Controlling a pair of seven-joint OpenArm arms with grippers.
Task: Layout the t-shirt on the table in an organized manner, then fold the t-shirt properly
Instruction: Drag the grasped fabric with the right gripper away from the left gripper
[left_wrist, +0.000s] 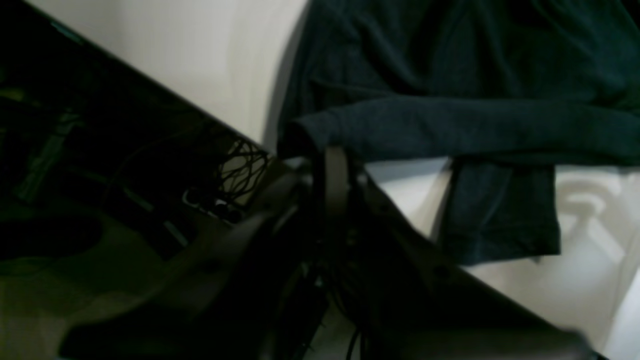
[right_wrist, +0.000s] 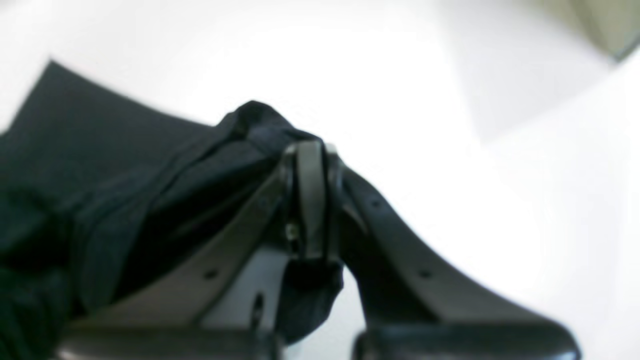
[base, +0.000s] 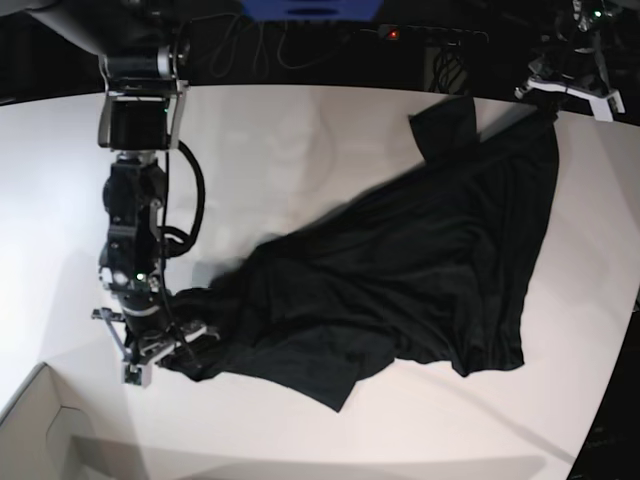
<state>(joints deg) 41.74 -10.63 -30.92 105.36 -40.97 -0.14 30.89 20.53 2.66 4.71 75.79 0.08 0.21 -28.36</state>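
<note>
The black t-shirt (base: 420, 270) lies rumpled on the white table (base: 300, 150), pulled out diagonally between my two grippers. In the base view my right gripper (base: 168, 350) sits at the lower left, shut on a bunched corner of the cloth. Its wrist view shows the fabric (right_wrist: 125, 190) pinched between the closed fingers of the right gripper (right_wrist: 310, 152). At the far right corner, the left gripper (base: 552, 95) is shut on the shirt's edge. In the left wrist view a rolled hem (left_wrist: 450, 125) runs from the left gripper (left_wrist: 336, 162), and a flap hangs below it.
A pale cardboard box corner (base: 40, 430) sits at the table's near left. Beyond the table's far edge (left_wrist: 165, 95) are dark floor and tangled cables (left_wrist: 240, 170). More cables (base: 300, 40) run behind the table at the top of the base view.
</note>
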